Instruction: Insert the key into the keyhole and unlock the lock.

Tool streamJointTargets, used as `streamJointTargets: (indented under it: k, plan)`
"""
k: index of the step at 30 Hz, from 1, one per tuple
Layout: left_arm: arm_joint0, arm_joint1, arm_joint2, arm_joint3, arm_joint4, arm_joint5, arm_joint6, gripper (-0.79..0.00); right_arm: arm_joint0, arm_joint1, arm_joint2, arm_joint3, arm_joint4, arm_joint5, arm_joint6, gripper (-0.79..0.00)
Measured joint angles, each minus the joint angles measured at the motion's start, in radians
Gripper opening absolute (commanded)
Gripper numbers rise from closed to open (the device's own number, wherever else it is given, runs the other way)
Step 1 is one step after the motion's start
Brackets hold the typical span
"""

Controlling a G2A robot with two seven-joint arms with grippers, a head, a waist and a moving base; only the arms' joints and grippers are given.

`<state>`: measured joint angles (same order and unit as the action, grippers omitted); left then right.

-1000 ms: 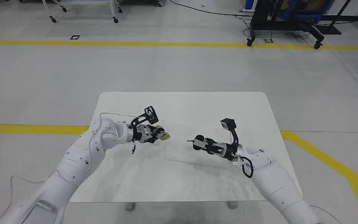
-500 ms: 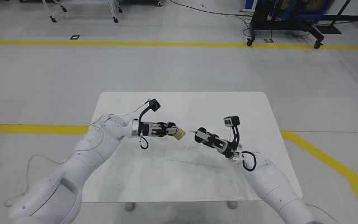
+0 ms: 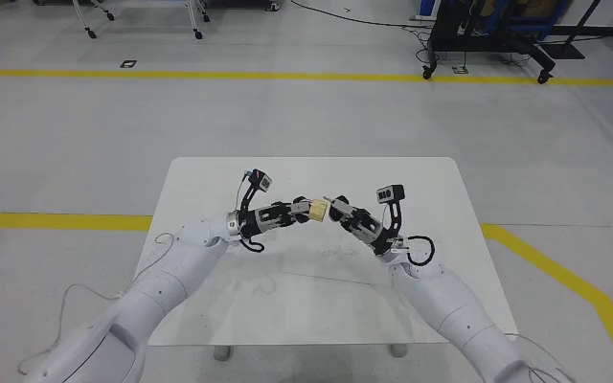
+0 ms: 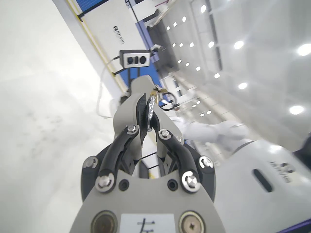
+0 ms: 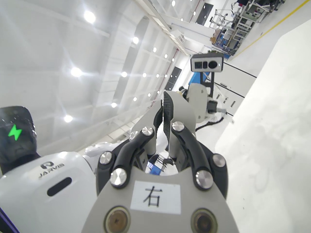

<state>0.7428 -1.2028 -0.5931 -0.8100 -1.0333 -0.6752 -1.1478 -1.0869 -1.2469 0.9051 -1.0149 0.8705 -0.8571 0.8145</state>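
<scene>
Over the middle of the white table [image 3: 412, 297], my left gripper [image 3: 299, 212] is shut on a brass padlock [image 3: 315, 209]. In the left wrist view its pads [image 4: 142, 109] pinch the lock's silver shackle [image 4: 150, 105], with a bit of brass body [image 4: 155, 96] past the tips. My right gripper [image 3: 338, 208] faces it from the other side, shut on the key, and its tip reaches the padlock's face. The right wrist view has the right gripper [image 5: 164, 99] shut; the key itself is hidden between the pads. Whether the key sits in the keyhole cannot be told.
Both arms hang above the table, each one's wrist camera [image 4: 135, 59] [image 5: 206, 64] seen by the other. Yellow floor lines [image 3: 287, 75] run behind and beside the table; a dark wheeled rack [image 3: 488, 43] stands far back right.
Both grippers have moved toward each other and farther from the table's front edge. The gap between padlock and key has closed, and they now meet.
</scene>
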Motion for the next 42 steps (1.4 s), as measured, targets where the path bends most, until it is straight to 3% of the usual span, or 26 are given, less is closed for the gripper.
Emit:
streamJointTargets:
  k: [3,8,20,29,42]
  plan:
    - [-0.003,-0.016,-0.014,0.047,-0.035,0.056,-0.054,-0.785,0.036,-0.023,-0.016,0.053,0.096,-0.028,0.051,-0.785]
    - [-0.006,-0.038,-0.038,0.088,0.001,0.059,-0.057,-0.785,0.066,-0.047,-0.017,0.103,0.184,-0.038,0.113,-0.785]
    - [0.032,-0.043,-0.107,0.018,0.107,0.087,-0.085,-0.785,0.108,-0.096,-0.053,0.214,0.129,-0.041,0.108,-0.785]
    - [0.021,-0.063,-0.121,0.076,0.159,0.093,-0.091,-0.785,0.049,-0.069,-0.001,0.094,0.053,0.034,0.182,-0.785]
    - [-0.004,-0.084,-0.138,0.113,0.144,0.101,-0.098,-0.785,-0.016,-0.045,0.076,0.003,0.048,0.019,0.168,-0.785]
